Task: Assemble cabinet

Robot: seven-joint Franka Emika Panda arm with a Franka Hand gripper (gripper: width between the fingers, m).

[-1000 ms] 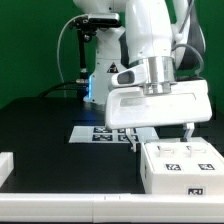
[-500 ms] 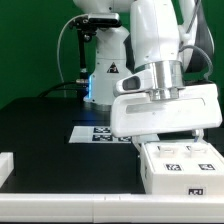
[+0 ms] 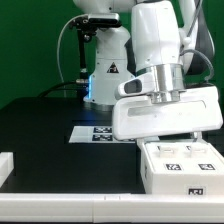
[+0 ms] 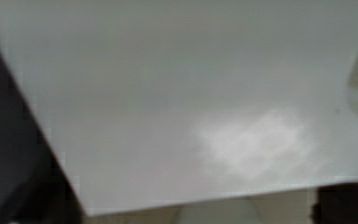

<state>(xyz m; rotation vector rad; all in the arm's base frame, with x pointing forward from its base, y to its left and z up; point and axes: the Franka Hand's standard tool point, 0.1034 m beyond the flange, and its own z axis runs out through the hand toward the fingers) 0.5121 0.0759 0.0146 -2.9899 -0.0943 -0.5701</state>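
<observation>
Right of centre in the exterior view, your gripper [image 3: 165,95] is open and starting to close, holding nothing. The gripper has come down and drifted right, now at the back of the cabinet box [image 3: 185,165] at lower right.

The exterior view is bright and quite sharp. The white gripper [image 3: 165,118] stands out against the dark tabletop [image 3: 40,130]. The wrist view is very blurry, with a soft shiny patch on a white surface and dark corners.
</observation>
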